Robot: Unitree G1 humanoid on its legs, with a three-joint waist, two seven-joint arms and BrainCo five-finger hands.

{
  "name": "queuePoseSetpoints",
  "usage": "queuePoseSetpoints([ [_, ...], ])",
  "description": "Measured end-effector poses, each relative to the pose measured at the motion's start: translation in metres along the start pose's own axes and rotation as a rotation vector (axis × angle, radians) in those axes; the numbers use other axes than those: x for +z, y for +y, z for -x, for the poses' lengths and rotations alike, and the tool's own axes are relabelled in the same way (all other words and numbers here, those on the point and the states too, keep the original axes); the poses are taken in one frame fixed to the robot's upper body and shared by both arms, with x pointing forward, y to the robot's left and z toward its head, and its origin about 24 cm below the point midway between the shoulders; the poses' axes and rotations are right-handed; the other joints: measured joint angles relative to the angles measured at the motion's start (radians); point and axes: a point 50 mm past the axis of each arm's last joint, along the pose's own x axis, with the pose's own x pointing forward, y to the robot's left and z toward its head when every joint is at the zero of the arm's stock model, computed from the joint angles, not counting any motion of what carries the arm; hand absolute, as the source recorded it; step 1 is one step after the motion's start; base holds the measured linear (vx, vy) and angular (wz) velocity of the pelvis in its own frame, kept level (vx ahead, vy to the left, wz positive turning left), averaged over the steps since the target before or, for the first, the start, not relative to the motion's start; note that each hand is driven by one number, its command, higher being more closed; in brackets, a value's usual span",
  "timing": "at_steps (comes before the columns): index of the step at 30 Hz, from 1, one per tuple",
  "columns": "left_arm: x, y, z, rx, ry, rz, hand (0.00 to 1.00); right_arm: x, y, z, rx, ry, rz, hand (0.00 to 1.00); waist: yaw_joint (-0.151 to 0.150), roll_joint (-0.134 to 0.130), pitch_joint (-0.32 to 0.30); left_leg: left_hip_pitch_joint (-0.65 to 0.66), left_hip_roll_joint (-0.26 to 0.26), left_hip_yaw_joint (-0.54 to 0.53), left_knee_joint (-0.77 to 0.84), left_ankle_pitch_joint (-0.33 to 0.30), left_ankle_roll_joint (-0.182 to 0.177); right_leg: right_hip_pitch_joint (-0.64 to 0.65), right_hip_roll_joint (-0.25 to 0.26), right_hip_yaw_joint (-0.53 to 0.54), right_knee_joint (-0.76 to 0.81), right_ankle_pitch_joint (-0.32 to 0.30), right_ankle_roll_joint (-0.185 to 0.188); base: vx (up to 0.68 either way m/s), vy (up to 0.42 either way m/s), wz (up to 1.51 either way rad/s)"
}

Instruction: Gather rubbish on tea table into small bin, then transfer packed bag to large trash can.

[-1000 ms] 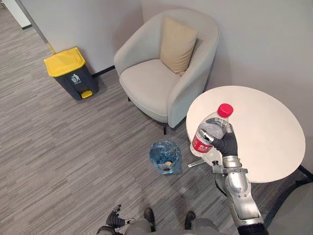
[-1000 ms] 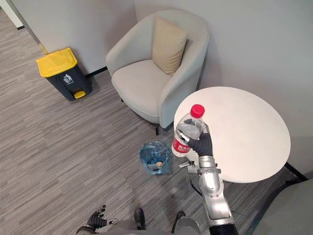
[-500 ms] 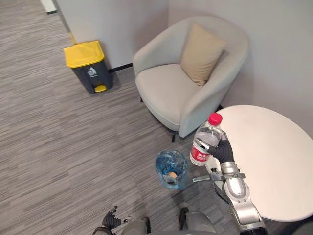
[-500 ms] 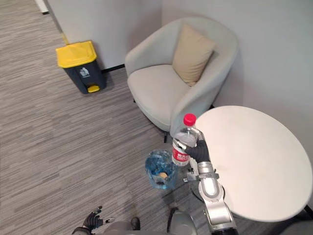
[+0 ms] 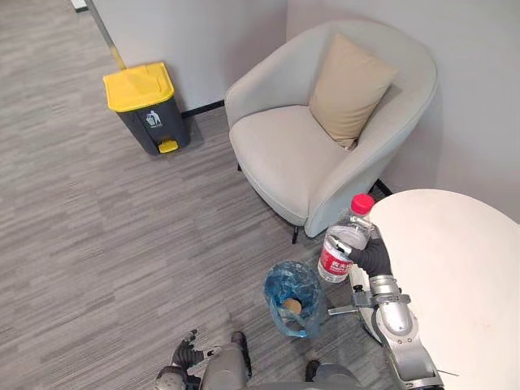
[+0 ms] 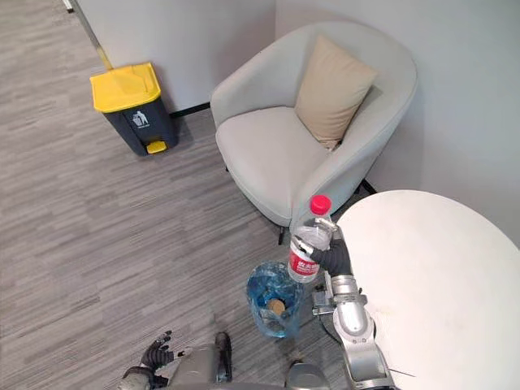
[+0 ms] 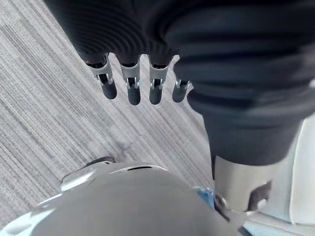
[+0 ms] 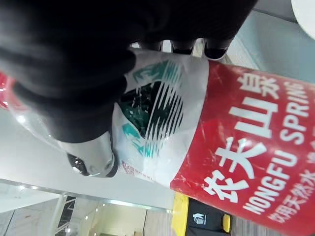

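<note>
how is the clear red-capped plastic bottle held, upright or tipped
Near upright, slightly leaning: the bottle has its cap on top, the right hand curled round it.

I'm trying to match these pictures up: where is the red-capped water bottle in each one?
Left eye view: bottle lower right, held by the right robot hand at the table edge.
Right eye view: bottle lower middle, same grip.
Right wrist view: bottle label close up.
Left wrist view: floor past the left robot hand.
Shared landmark: yellow-lidded trash can, upper left in both eye views.
</note>
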Motion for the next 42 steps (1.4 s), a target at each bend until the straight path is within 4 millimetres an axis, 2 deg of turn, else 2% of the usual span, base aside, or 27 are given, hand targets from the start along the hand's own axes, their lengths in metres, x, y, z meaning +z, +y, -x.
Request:
queuePoseSetpoints([
  [4, -0.002, -0.002, 0.001, -0.004, 0.006, 0.004, 0.00, -0.001, 0.000, -0.001, 0.004, 0.003, 0.007, 1.00, 0.006, 0.007, 0.003, 0.028, -0.009, 0.010, -0.039, 0.008, 0.015, 0.000, -0.001, 0.020, -0.003, 0.008, 0.006, 0.00, 0.039, -0.15],
  [12, -0.005, -0.002, 0.001, -0.005, 0.021, -0.003, 0.00, -0.015, 0.006, 0.001, 0.057, 0.058, 0.043, 1.00, 0.004, 0.011, 0.002, 0.066, -0.010, 0.051, -0.147, 0.062, 0.011, -0.047, 0.003, 0.070, 0.008, 0.024, 0.002, -0.04, -0.019, -0.19],
  [15, 0.005, -0.002, -0.003, -0.004, -0.008, -0.011, 0.00, -0.005, 0.015, -0.018, 0.128, -0.013, 0.092, 1.00, 0.002, 0.021, 0.020, -0.005, -0.002, 0.057, -0.097, 0.058, 0.017, -0.126, 0.003, 0.090, 0.067, 0.024, 0.002, -0.08, 0.026, -0.17],
  [17, 0.023, -0.001, -0.009, 0.003, -0.057, -0.025, 0.00, 0.012, 0.021, -0.038, 0.155, -0.108, 0.125, 1.00, 0.004, 0.031, 0.075, -0.062, 0.008, 0.055, -0.040, 0.053, 0.024, -0.191, 0.007, 0.105, 0.130, 0.021, 0.004, -0.15, 0.042, -0.14],
  [20, 0.059, 0.004, -0.018, 0.024, -0.159, -0.021, 0.00, 0.039, 0.030, -0.070, 0.196, -0.243, 0.176, 1.00, 0.005, 0.044, 0.153, -0.197, 0.008, 0.045, 0.060, 0.032, 0.044, -0.346, -0.005, 0.115, 0.274, -0.020, 0.018, -0.26, 0.064, 0.04],
  [22, 0.076, 0.007, -0.021, 0.044, -0.212, 0.003, 0.00, 0.051, 0.034, -0.079, 0.219, -0.302, 0.226, 1.00, 0.005, 0.049, 0.196, -0.267, 0.005, 0.036, 0.100, 0.020, 0.041, -0.423, -0.018, 0.114, 0.348, -0.040, 0.025, -0.23, 0.023, 0.18],
  [27, 0.099, 0.016, -0.024, 0.069, -0.276, 0.013, 0.00, 0.058, 0.043, -0.094, 0.256, -0.340, 0.316, 1.00, 0.011, 0.053, 0.219, -0.427, 0.003, 0.030, 0.171, 0.023, 0.043, -0.589, -0.032, 0.115, 0.441, -0.047, 0.022, -0.16, 0.031, 0.08],
  [30, 0.125, 0.017, -0.026, 0.089, -0.349, 0.022, 0.00, 0.063, 0.046, -0.106, 0.233, -0.350, 0.346, 1.00, 0.013, 0.055, 0.221, -0.549, 0.006, 0.023, 0.225, 0.023, 0.043, -0.709, -0.035, 0.117, 0.499, -0.047, 0.026, -0.09, 0.028, 0.05],
  [36, 0.181, 0.033, -0.018, 0.174, -0.542, 0.158, 0.00, 0.088, 0.043, -0.126, 0.140, -0.446, 0.429, 1.00, 0.040, 0.061, 0.246, -0.753, 0.023, 0.006, 0.326, 0.019, 0.051, -0.907, -0.038, 0.109, 0.616, -0.066, 0.027, -0.05, -0.027, 0.05],
  [39, 0.229, 0.021, -0.005, 0.141, -0.709, 0.206, 0.00, 0.110, 0.038, -0.148, 0.066, -0.506, 0.494, 1.00, 0.048, 0.060, 0.276, -0.866, 0.024, -0.004, 0.373, 0.026, 0.062, -1.021, -0.045, 0.101, 0.687, -0.080, 0.021, -0.06, -0.064, 0.13],
  [40, 0.233, 0.020, -0.003, 0.136, -0.726, 0.213, 0.00, 0.113, 0.037, -0.149, 0.060, -0.513, 0.502, 1.00, 0.049, 0.060, 0.279, -0.877, 0.024, -0.005, 0.377, 0.027, 0.062, -1.031, -0.046, 0.100, 0.692, -0.080, 0.021, -0.04, -0.043, 0.10],
  [42, 0.262, 0.015, 0.009, 0.117, -0.833, 0.254, 0.00, 0.123, 0.025, -0.162, 0.004, -0.520, 0.554, 1.00, 0.063, 0.059, 0.303, -0.959, 0.023, -0.019, 0.416, 0.031, 0.068, -1.109, -0.052, 0.090, 0.748, -0.095, 0.018, -0.02, -0.045, 0.14],
])
